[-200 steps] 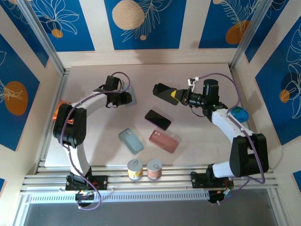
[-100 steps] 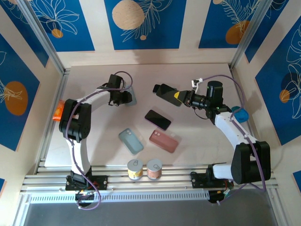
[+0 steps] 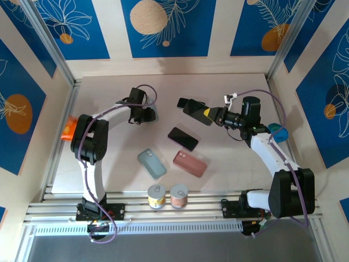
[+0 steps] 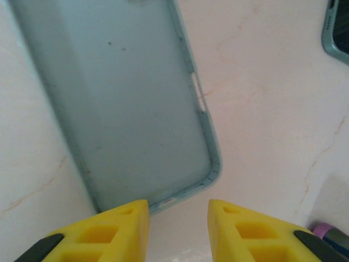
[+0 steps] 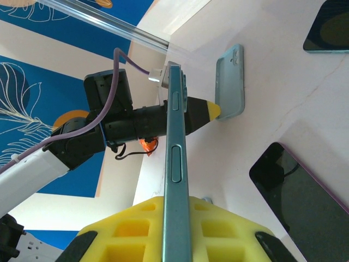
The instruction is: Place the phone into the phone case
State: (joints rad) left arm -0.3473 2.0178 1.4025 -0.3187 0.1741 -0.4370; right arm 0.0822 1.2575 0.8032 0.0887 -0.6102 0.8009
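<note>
The right end effector [image 5: 177, 210] is clenched on the phone [image 5: 175, 136], grasping it by one end so that it juts out above the table [image 3: 234, 158] at the far middle. From the right wrist the phone is seen edge-on, a thin teal side with buttons, and its lower end is buried between the yellow fingers [image 5: 125, 229]. The left end effector [image 4: 177, 210] is released, its fingers parted with bare table between them. It is set against the near end of the phone case [image 4: 120, 93], which is at the far left. One finger covers a corner of the case and the case's far end is cut off by the picture's edge. Whether that finger presses on the case I cannot tell. From the right wrist the case looks tipped up against the yellow tip, though the slanted view leaves that unsure. A blue object [image 3: 279, 132] on the right is half hidden behind the right arm, and an orange thing [image 3: 67, 129] on the left is partly hidden by the left arm; what either is I cannot make out. Nearer lie a black phone [image 3: 182, 138], a blue case [image 3: 151, 163], a pink case [image 3: 190, 163] and two canisters [image 3: 156, 195].

Since a second ago the left end effector has crept down, closer to the phone case. The right wrist has drawn back to the right, the phone moving with it. The loose things have stayed put
</note>
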